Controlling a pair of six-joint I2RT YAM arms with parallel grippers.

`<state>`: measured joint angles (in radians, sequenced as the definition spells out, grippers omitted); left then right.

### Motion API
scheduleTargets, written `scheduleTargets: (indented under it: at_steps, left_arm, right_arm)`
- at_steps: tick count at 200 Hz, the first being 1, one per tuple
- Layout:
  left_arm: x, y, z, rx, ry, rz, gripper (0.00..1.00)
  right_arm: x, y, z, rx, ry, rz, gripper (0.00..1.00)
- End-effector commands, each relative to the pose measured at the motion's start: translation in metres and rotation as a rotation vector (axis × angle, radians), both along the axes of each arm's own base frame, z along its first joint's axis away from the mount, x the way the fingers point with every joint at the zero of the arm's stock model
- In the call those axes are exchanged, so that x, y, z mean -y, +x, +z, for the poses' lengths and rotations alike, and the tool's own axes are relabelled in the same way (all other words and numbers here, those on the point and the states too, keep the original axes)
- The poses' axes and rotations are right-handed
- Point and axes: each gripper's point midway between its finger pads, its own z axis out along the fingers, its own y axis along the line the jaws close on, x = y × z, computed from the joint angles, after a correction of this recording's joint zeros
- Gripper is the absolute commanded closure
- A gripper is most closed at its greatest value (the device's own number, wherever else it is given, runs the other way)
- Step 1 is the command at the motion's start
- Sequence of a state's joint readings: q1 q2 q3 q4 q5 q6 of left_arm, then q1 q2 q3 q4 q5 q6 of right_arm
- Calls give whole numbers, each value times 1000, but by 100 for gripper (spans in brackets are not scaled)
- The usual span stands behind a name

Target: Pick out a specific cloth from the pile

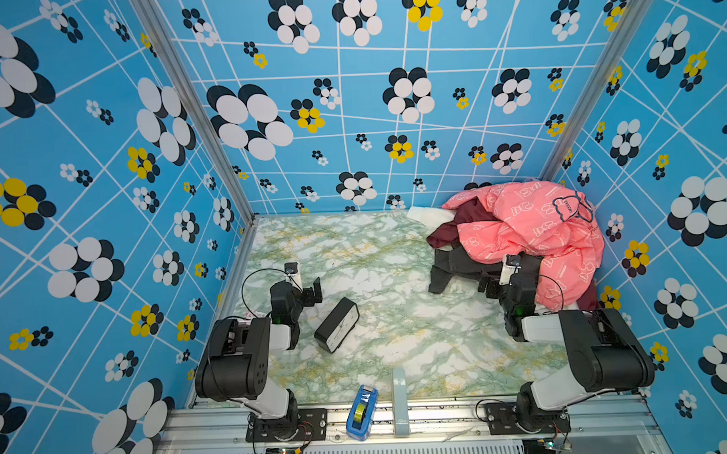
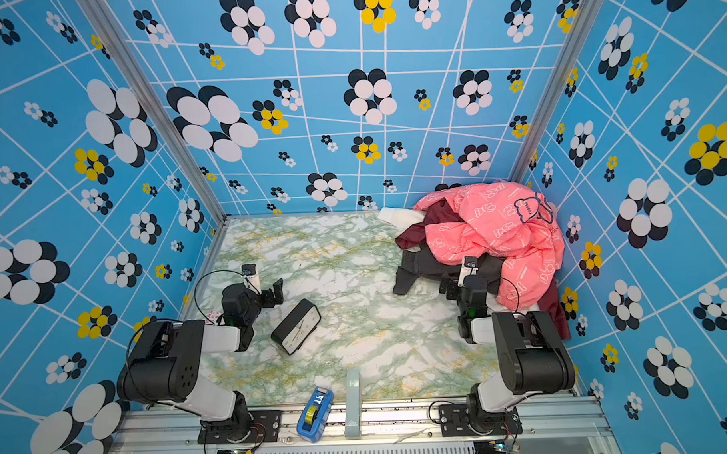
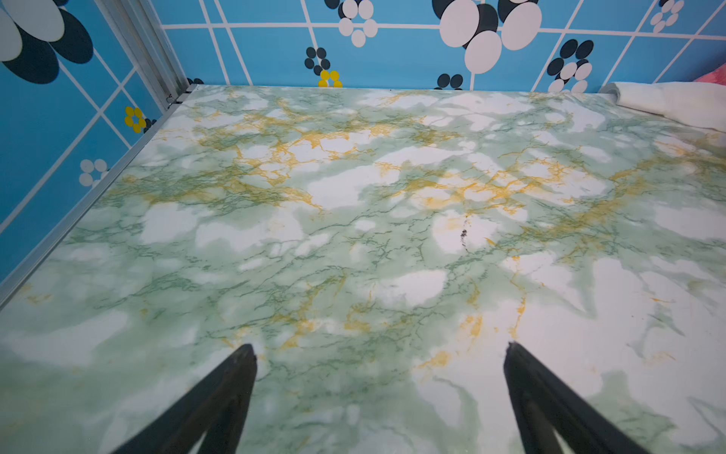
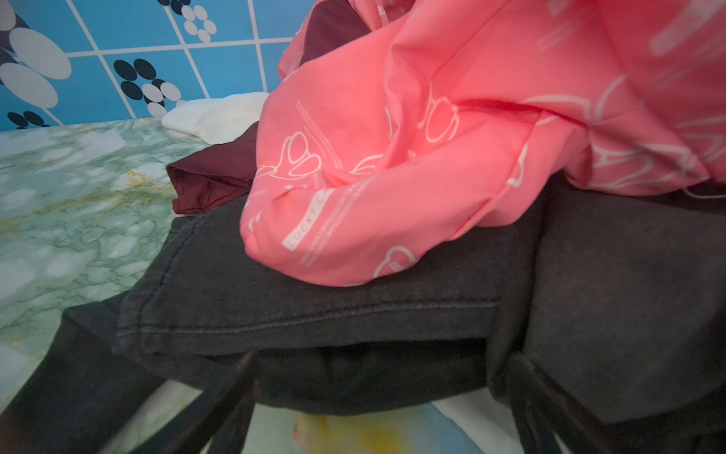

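The pile fills the far right corner, mostly a pink white-printed jacket over a maroon piece and a white piece. The cloth, charcoal-black, sticks out from under the jacket's near left side, one sleeve-like end lying on the table. My right gripper is open at the cloth's near edge, its fingers spread to either side of a hanging fold. My left gripper stands open over bare marble on the left, holding nothing.
A black clock lies tilted just right of the left gripper. A blue tape dispenser and a grey-blue block sit at the table's front edge. Patterned blue walls enclose three sides; the pile presses against the right wall.
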<state>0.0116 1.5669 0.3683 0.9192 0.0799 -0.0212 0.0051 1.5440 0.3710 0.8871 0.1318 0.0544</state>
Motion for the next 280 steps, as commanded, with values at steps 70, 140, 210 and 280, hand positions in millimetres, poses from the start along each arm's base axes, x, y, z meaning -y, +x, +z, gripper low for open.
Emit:
scheduleTargets:
  at_steps: [70, 140, 210, 280]
  left_arm:
    - [1, 5, 11, 27, 22, -1, 1]
    - [1, 5, 11, 27, 19, -1, 1]
    - [1, 5, 12, 29, 21, -2, 1]
    - [-7, 2, 27, 29, 35, 56, 6]
  right_arm:
    - [0, 5, 8, 16, -13, 8, 1]
    - [0, 6, 8, 19, -11, 9, 1]
    - [0, 6, 8, 16, -13, 9, 1]
    - [8, 6, 26, -45, -28, -42, 1]
